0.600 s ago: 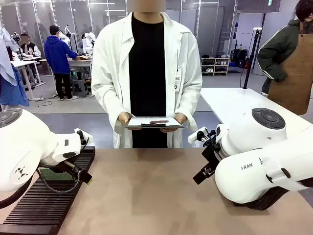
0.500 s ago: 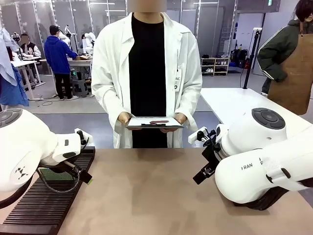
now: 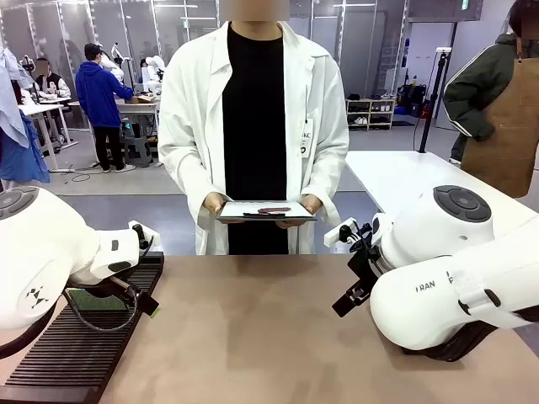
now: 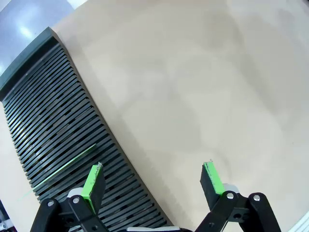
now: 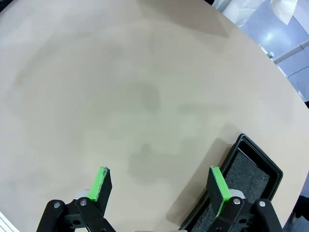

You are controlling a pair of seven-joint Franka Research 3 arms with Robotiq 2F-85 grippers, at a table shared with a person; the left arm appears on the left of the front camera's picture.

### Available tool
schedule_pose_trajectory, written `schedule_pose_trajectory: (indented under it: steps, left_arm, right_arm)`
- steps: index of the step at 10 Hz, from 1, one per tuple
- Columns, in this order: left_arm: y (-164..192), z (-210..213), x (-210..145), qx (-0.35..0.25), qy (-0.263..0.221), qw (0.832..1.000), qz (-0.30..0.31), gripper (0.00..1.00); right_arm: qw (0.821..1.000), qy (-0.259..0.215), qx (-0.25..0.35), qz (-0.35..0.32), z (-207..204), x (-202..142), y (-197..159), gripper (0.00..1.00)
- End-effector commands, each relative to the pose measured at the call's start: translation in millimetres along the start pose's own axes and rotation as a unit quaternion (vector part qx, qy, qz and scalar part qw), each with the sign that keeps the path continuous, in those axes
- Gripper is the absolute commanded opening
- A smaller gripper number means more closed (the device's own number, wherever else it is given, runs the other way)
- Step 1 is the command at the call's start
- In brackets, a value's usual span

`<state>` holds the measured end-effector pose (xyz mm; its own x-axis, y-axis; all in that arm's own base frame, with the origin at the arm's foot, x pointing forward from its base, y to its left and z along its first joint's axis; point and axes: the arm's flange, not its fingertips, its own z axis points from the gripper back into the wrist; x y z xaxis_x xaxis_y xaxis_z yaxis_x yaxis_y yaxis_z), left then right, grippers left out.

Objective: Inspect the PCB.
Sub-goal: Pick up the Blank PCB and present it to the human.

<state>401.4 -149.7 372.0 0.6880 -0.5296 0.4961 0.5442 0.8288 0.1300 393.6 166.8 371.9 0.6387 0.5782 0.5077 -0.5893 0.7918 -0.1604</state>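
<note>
PCB place: the PCB (image 4: 65, 166) stands on edge in a slot of the black slotted rack (image 4: 53, 121), at about 8 o'clock in the left wrist view, just ahead of the left arm's fingers (image 4: 93, 181).
Left fingers: spread wide and holding nothing. One green pad is over the rack's near edge, the other over bare counter (image 4: 203, 72).
Right fingers: the right arm's fingers (image 5: 218, 186) are also wide apart and empty above the counter, with a black tray (image 5: 256, 164) at 4 o'clock.
Handling: the board looks thin, light and stiff, and its face is probably easy to mark. It seems best pinched across its thickness at the top edge and drawn straight up along the slot, without twisting.
View differences: the left wrist view shows the board only as a thin green line, which reveals the slot it is in. The front view shows a patch of its green face at 8 o'clock under the left wrist. It also shows a person at 12 o'clock holding a white clipboard (image 3: 265, 210). The right wrist view shows the tray's grey lining.
</note>
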Motion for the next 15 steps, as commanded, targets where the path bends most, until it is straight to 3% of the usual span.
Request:
schedule_pose_trajectory:
  steps: [1, 15]
  left_arm:
    - [0.2, 0.0, 0.0, 0.000, 0.000, 1.000, 0.000, 1.00]
    - [0.2, 0.0, 0.0, 0.000, 0.000, 1.000, 0.000, 1.00]
  right_arm:
    - [1.000, 0.000, 0.000, -0.001, 0.0, 0.0, 0.0, 1.00]
    - [1.000, 0.000, 0.000, -0.001, 0.0, 0.0, 0.0, 1.00]
